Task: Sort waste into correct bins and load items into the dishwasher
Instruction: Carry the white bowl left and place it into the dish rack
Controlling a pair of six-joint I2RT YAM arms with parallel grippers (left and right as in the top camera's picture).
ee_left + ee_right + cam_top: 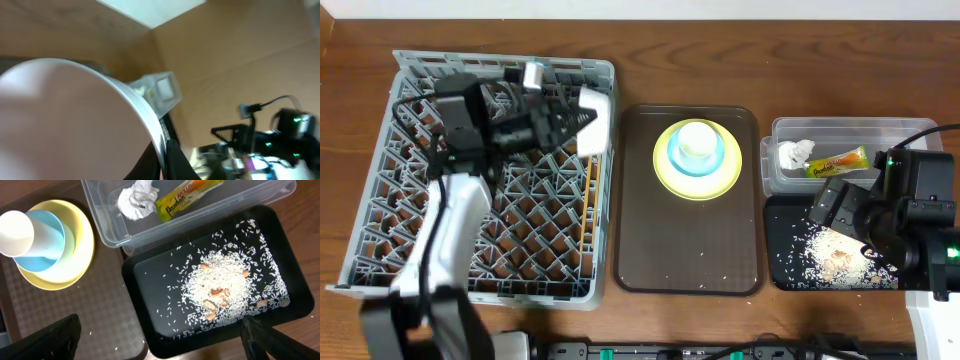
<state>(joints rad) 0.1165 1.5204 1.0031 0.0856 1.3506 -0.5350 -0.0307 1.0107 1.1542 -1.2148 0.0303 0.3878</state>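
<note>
White bowl [598, 106], clamped tight at its rim in the left gripper [576, 118], sits tilted at the dish rack's [380, 200] right edge, so loading is in hand and the next move calls for seating it between pegs, while the right gripper [160, 344] stands spread wide, empty.

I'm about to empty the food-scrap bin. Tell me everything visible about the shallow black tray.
The black tray is a shallow, glossy rectangular bin with rounded corners and a raised rim, plastic by its look. It sits flat on the wooden table, close against the clear tub. White rice lies heaped at its middle with brownish bits, loose grains scattered around.
</note>
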